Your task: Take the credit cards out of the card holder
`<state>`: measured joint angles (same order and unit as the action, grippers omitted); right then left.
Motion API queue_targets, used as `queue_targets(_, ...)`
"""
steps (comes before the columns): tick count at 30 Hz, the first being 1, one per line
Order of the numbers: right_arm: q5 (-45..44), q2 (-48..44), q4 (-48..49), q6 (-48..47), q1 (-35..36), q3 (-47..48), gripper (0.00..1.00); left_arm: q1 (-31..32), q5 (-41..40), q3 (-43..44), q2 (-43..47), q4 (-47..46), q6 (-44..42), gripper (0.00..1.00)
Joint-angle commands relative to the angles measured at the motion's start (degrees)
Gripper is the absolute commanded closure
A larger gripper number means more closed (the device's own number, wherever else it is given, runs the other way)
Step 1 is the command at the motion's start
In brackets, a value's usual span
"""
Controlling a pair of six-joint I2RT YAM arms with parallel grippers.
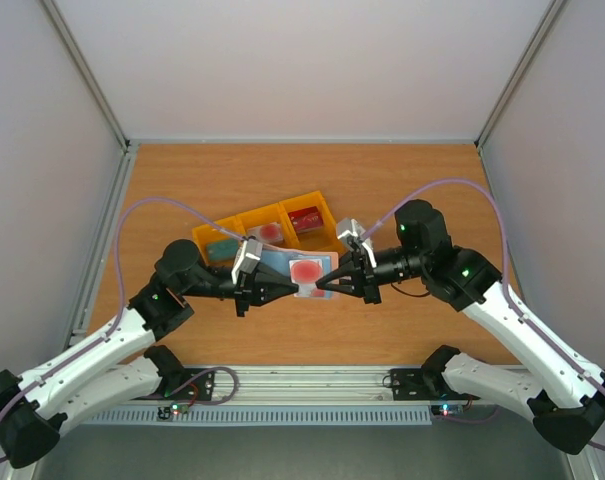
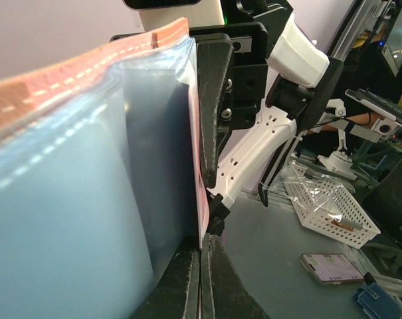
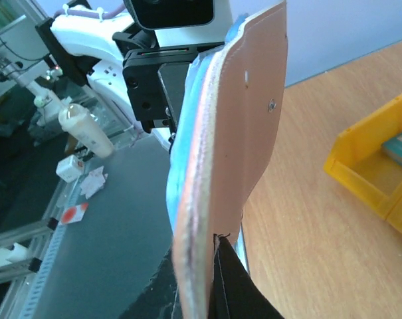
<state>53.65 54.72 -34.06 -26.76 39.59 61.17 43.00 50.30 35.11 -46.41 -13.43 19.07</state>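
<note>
Clamped on holder (image 1: 276,262) at opposite edges: left gripper (image 1: 290,291), right gripper (image 1: 320,284). Thin, limp, light; card (image 1: 308,271) likely slick, best pinched at exposed edge.

— What held everything up?
— A wooden table (image 1: 412,180); the yellow tray (image 1: 254,213) sat on it.
— And around the tray?
— Beyond it rose a pale back wall (image 1: 302,60); on its near side, well apart, a metal rail (image 1: 312,378) ran along the table's edge, and pale side panels (image 1: 42,200) stood left and right of it
</note>
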Motion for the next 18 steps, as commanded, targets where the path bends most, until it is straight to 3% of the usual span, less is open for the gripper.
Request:
queue_targets(1, -1.5, -1.6, -1.6, -0.1, 0.1, 0.0, 0.97, -0.9, 0.6, 0.0, 1.2, -2.5, 0.7, 1.00)
queue_targets(7, -2.7, -2.5, -2.9, -0.5, -0.7, -0.1, 0.86, -2.2, 2.8, -0.9, 2.5, -2.8, 0.9, 1.00)
queue_targets(10, -0.1, -0.3, -3.6, -0.4, -0.7, 1.5, 0.88, -2.3, 3.0, -1.4, 2.7, -2.8, 0.9, 1.00)
queue_targets(13, 0.8, 1.5, -4.4, -0.8, -0.7, 2.9, 0.98, -2.2, 3.7, -0.9, 2.4, -2.8, 0.5, 1.00)
queue_targets(18, 2.0, 1.4, -3.0, -0.8, -0.6, 3.4, 0.99, -2.2, 2.8, -1.4, 2.4, -3.4, 1.1, 1.00)
